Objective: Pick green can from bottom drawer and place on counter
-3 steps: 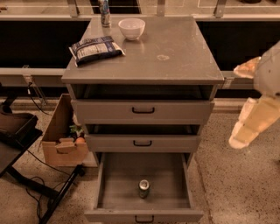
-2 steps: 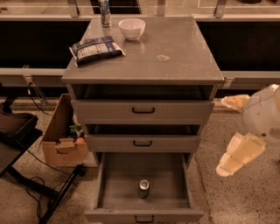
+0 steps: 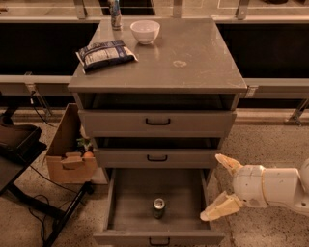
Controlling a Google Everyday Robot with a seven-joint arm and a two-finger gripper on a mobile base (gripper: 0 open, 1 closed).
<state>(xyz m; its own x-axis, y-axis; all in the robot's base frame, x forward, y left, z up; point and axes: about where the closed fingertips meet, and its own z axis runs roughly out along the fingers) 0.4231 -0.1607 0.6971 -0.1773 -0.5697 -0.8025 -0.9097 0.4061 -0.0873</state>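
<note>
The green can (image 3: 159,208) stands upright on the floor of the open bottom drawer (image 3: 133,200), near its middle front. My gripper (image 3: 221,186) is at the right of the drawer, just outside its right wall, pointing left toward the can. Its two pale fingers (image 3: 227,163) are spread apart and hold nothing. The counter (image 3: 193,48) is the grey cabinet top with a small pale stain (image 3: 179,63).
On the counter are a white bowl (image 3: 145,31), a chip bag (image 3: 105,54) and a slim blue-white can (image 3: 115,13). Two upper drawers (image 3: 157,123) are partly open. A cardboard box (image 3: 70,154) and a black stand (image 3: 19,159) sit left of the cabinet.
My arm has come down and leftward from the right edge of the view to the level of the bottom drawer. The can has not moved.
</note>
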